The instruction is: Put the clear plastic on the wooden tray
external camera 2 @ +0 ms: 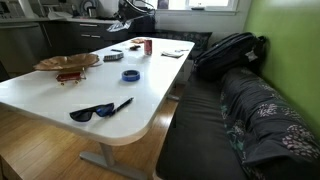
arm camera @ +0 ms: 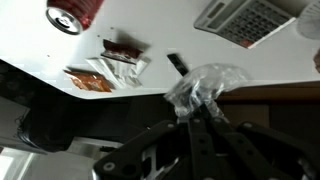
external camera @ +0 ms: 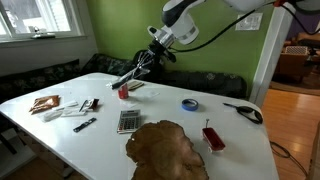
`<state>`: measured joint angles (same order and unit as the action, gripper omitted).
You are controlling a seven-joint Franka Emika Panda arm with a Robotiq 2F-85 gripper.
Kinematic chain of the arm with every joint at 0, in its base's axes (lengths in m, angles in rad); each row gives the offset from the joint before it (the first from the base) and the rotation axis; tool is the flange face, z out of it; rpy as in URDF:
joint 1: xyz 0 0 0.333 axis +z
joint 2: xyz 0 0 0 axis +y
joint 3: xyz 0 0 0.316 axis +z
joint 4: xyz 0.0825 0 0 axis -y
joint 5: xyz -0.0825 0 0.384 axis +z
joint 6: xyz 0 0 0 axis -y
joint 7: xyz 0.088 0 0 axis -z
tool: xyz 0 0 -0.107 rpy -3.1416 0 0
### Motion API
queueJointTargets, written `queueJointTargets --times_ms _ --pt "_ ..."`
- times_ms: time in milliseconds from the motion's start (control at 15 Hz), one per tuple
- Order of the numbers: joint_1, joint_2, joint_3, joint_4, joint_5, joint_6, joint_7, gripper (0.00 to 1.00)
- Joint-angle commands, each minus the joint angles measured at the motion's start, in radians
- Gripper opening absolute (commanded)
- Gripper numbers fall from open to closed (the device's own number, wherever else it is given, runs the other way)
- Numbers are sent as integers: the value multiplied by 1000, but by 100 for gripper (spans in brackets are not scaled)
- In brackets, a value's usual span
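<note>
My gripper [arm camera: 196, 106] is shut on the clear plastic [arm camera: 205, 84], a crumpled transparent wrapper pinched at the fingertips. In an exterior view the gripper [external camera: 141, 68] hangs above the far side of the white table, with the plastic [external camera: 127, 79] dangling over the red can [external camera: 124, 92]. The wooden tray [external camera: 165, 150] is a brown, irregular slab at the near table edge, well away from the gripper. It also shows in an exterior view [external camera 2: 68, 62]. The gripper [external camera 2: 126, 22] is dim and partly hidden there.
On the table are a calculator [external camera: 128, 121], a blue tape roll [external camera: 189, 104], sunglasses [external camera: 243, 111], a red object [external camera: 212, 137] beside the tray, snack packets [external camera: 45, 103] and a pen [external camera: 84, 125]. A dark bench with a backpack [external camera 2: 228, 50] runs along the table.
</note>
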<state>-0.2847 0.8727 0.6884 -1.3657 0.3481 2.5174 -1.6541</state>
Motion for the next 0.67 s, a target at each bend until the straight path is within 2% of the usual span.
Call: queueJointTargets --times_ms 0,200,333,400,467,600 --pt "-108 -126 27 -138 126 -213 -23 0" --pt "-147 -238 -59 -201 193 -444 18 0" --pt "-146 -280 -134 -207 239 -618 22 0" --pt "-72 -230 -171 -130 256 -555 -19 1" --pt "-71 -253 -208 -139 272 -616 -19 1" --pt "-71 -277 -235 -155 285 -646 -17 1"
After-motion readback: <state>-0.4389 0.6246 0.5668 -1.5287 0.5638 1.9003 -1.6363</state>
